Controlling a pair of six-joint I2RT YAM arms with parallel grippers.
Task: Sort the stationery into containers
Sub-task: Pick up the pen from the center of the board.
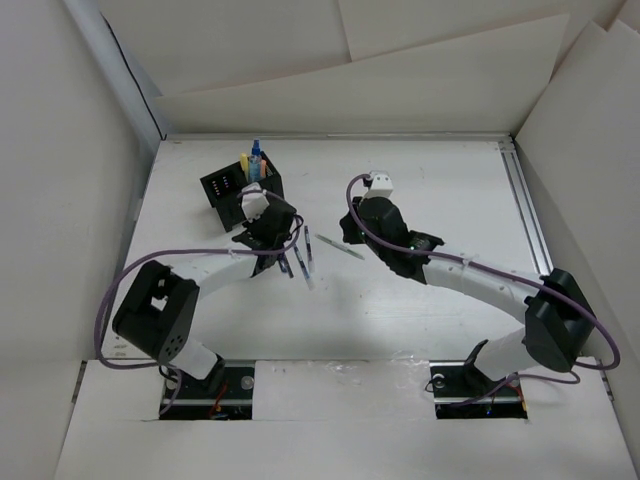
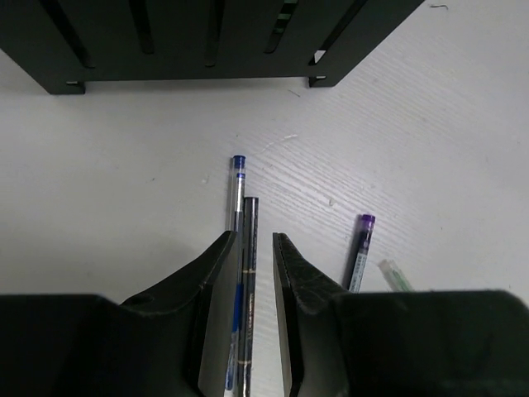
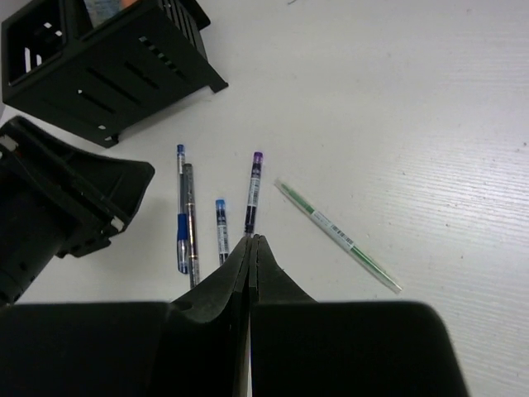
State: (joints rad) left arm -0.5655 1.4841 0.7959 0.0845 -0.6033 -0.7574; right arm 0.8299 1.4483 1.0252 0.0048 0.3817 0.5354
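The black perforated organiser box (image 1: 228, 186) stands at the back left and holds a blue-capped tube (image 1: 256, 155), a yellowish stick and an orange-banded marker. Several pens lie in front of it. My left gripper (image 2: 254, 240) is only slightly open, low over the table, its jaws astride a dark pen (image 2: 250, 217). A blue-tipped pen (image 2: 237, 186) lies beside it, partly under the left finger. A purple-capped pen (image 2: 361, 244) lies to the right. My right gripper (image 3: 250, 241) is shut and empty, hovering high over the table.
A slim green pen (image 3: 339, 237) lies slanted apart to the right, also seen in the top view (image 1: 340, 246). A short blue-capped pen (image 3: 221, 227) lies between the others. The organiser's wall (image 2: 190, 41) is close ahead of the left gripper. White walls surround the table.
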